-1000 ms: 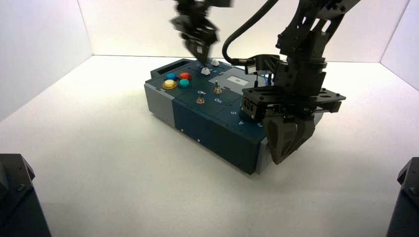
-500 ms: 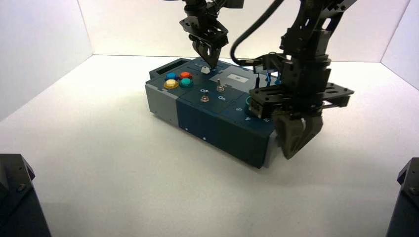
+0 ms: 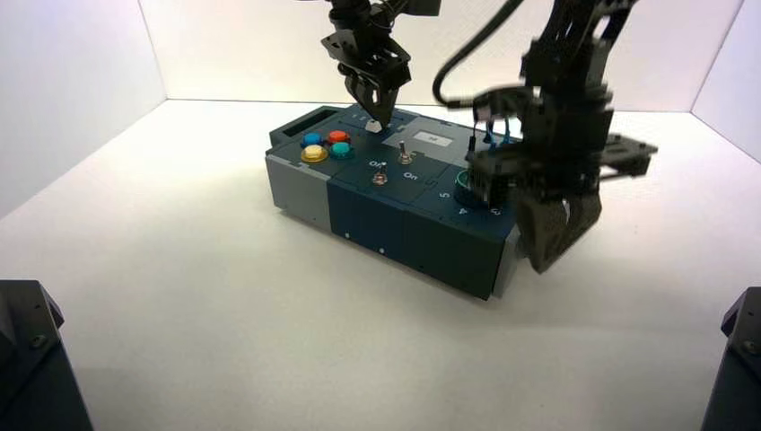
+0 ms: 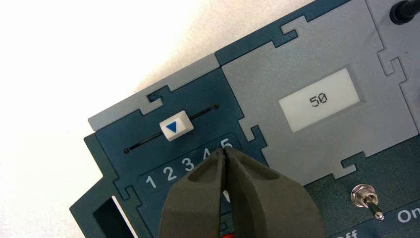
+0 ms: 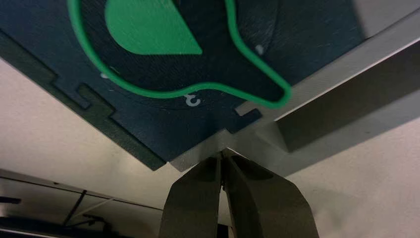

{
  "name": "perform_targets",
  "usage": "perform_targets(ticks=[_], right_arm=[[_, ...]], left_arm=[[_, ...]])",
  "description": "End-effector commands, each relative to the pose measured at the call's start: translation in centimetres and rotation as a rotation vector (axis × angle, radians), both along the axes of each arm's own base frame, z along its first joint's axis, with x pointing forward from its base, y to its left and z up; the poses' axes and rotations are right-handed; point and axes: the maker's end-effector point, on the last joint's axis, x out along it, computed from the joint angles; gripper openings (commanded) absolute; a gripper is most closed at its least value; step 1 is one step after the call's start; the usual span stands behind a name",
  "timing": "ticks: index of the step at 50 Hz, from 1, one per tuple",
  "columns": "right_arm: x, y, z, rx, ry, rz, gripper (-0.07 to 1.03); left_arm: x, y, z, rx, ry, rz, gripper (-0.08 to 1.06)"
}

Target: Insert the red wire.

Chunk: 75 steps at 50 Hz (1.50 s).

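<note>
The red wire does not show in any view; the part of the box [image 3: 395, 224] behind my right arm is hidden. My left gripper [image 3: 378, 115] is shut and empty. Its tips stand over the number 5 at the end of the slider scale, next to the white slider [image 4: 176, 126], as the left wrist view shows [image 4: 224, 151]. My right gripper [image 3: 546, 259] is shut and empty. It hangs at the box's front right corner, and in the right wrist view [image 5: 223, 151] its tips touch the grey corner edge below the green knob [image 5: 148, 25].
The box bears four coloured buttons [image 3: 325, 145] on its left end, two toggle switches [image 3: 405, 159] and a small display [image 4: 319, 99] that reads 50. A black plug [image 4: 403, 10] sits beyond the display. White walls enclose the white table [image 3: 179, 296].
The box has slid to the right and turned a little. My right gripper moved right with its front corner. My left gripper came down over the slider scale.
</note>
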Motion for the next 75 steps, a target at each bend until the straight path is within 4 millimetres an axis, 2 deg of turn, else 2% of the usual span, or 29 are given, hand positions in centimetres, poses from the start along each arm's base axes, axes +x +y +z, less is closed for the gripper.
perform_targets(ticks=[1,15,24,40,47,54,60,71,75], right_arm=[[1.9,0.9,2.6,0.067,-0.076,-0.039,-0.02],[2.1,1.4,6.5,0.115,-0.120,-0.031,-0.02],[2.5,1.6,9.0,0.167,-0.188,-0.025,-0.02],[3.2,1.5,10.9,0.211,-0.293,0.006,-0.02],[3.3,1.5,11.6,0.253,-0.350,0.004,-0.01],[3.4,1.4,12.2,0.286,-0.395,-0.001,0.11],[3.2,1.3,12.3,0.303,-0.409,-0.005,0.11],[2.8,1.4,11.7,0.324,-0.403,-0.024,0.22],[2.8,1.6,11.6,0.340,-0.402,-0.038,0.23]], left_arm=[[-1.0,0.4,-0.2,0.018,0.024,-0.010,-0.03],[0.4,-0.7,3.5,-0.015,-0.011,-0.014,-0.03],[1.6,-1.7,7.1,-0.059,-0.074,-0.020,-0.03],[2.7,-2.6,12.4,-0.105,-0.130,-0.021,-0.03],[2.3,-2.3,14.5,-0.121,-0.157,-0.018,-0.03],[1.8,-1.9,17.1,-0.148,-0.192,-0.008,-0.03],[0.9,-1.4,19.3,-0.174,-0.213,0.017,-0.03],[-1.4,0.3,20.5,-0.178,-0.194,0.053,-0.03],[-2.3,1.0,20.7,-0.178,-0.191,0.057,-0.03]])
